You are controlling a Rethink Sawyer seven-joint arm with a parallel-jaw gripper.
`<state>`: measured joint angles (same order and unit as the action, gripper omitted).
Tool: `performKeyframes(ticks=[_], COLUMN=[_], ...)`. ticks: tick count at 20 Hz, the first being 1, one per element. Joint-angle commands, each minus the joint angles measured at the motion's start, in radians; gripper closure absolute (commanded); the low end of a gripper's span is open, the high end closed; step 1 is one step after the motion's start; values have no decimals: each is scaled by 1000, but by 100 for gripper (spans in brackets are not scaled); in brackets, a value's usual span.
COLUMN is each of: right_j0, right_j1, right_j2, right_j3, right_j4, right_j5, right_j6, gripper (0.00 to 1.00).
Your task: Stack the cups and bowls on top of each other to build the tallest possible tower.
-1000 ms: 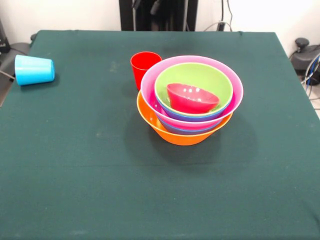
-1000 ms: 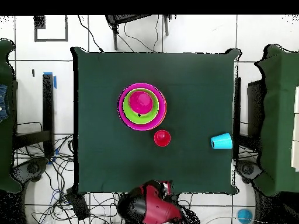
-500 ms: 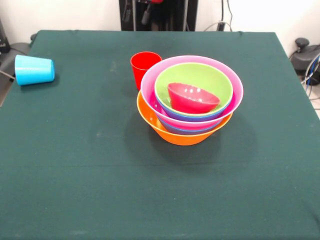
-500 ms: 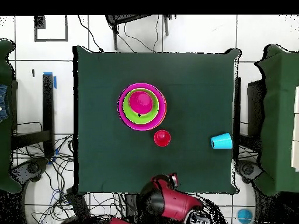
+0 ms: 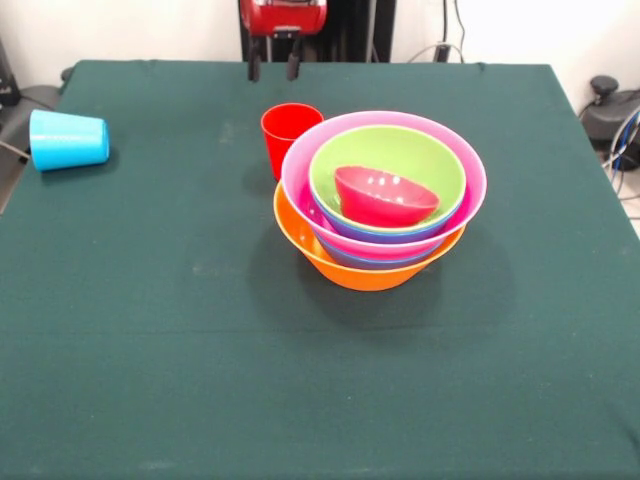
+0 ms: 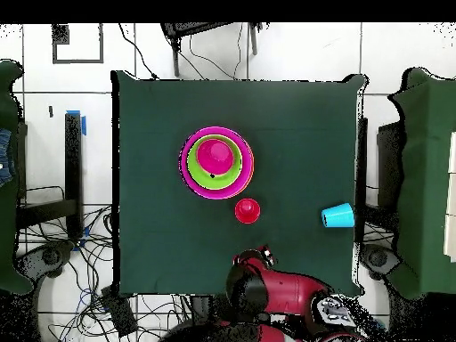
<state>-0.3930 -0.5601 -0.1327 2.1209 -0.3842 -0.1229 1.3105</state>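
Note:
The tower (image 5: 380, 200) stands mid-table: a big orange bowl (image 5: 350, 268) at the base, then a pink bowl (image 5: 297, 175), blue and purple rims, a lime green bowl (image 5: 400, 150) and a small red bowl (image 5: 385, 195) tilted on top. Overhead, the tower (image 6: 216, 162) shows as concentric rings. A red cup (image 5: 288, 135) stands upright just behind the tower, below and right of it in the overhead view (image 6: 248, 211). A light blue cup (image 5: 68, 140) lies on its side near the table's edge (image 6: 337, 215). My gripper (image 5: 273, 70) hangs open and empty at the table's far edge, behind the red cup.
The dark green table (image 5: 180, 330) has open cloth all around the tower. In the overhead view my red arm (image 6: 280, 289) reaches over the table's bottom edge. Cables and chair frames (image 6: 53, 214) lie on the floor around the table.
My arm has swung in over the table's edge, and the gripper now shows in the front view behind the red cup. The bowls and cups have not moved.

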Motion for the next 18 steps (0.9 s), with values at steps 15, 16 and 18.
performKeyframes(ticks=[15,16,18], right_j0=[-179,-170,-171], right_j1=[149,160,172], right_j2=[356,350,355], right_j3=[-289,-310,-328], right_j4=[-184,-188,-196], right_j5=[249,252,261], right_j6=[-27,-27,-28], gripper=[0,0,0])
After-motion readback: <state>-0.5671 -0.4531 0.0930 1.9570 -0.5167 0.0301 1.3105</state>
